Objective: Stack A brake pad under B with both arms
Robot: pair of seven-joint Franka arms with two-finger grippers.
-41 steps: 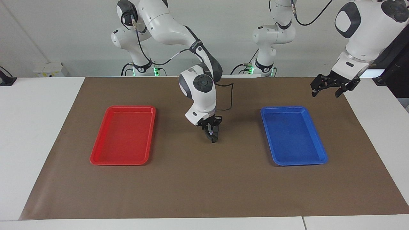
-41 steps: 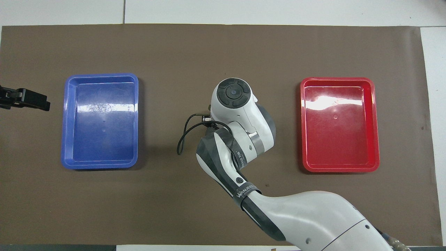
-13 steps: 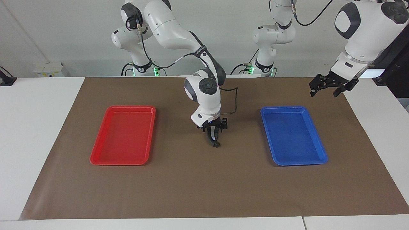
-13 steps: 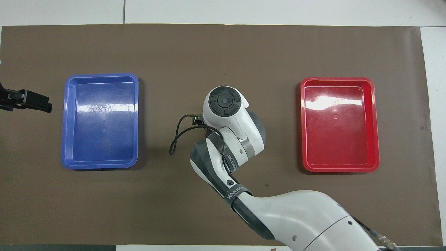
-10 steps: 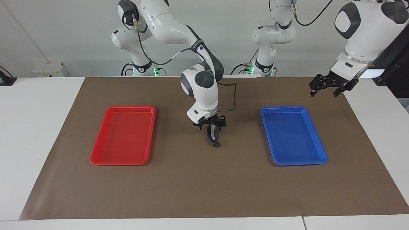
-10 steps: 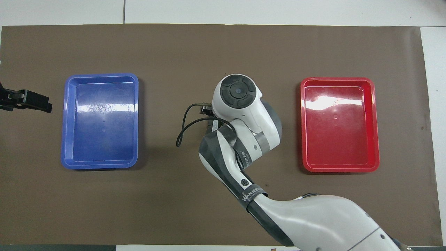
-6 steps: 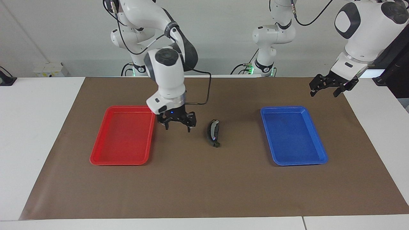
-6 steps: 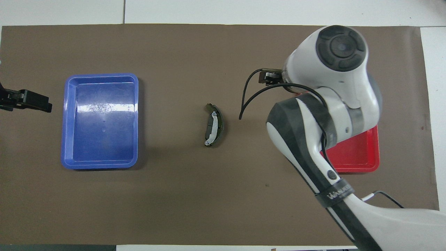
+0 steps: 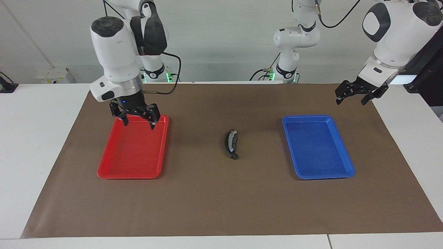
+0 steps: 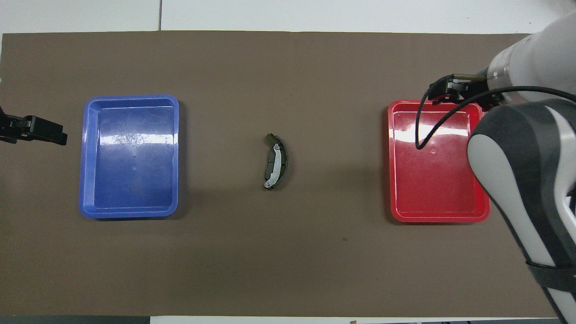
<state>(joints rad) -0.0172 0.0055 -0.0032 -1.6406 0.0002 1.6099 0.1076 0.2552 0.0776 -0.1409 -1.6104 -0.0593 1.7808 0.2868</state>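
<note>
Bright, even room light; white glare on the red tray (image 10: pixel 427 130) and blue tray (image 10: pixel 130 137); soft faint shadows.

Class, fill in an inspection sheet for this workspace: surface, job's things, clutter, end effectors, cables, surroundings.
Surface: brown mat on a white table.
Job's things: B lies on pad A, mid-mat between the trays.
Clutter: red tray and blue tray, both empty.
End effectors: right end effector open, raised over the red tray's end farther from the robots; left end effector waits raised over the mat's edge by the blue tray.
Cables: black cable loops off the right wrist.
Surroundings: white wall.
</note>
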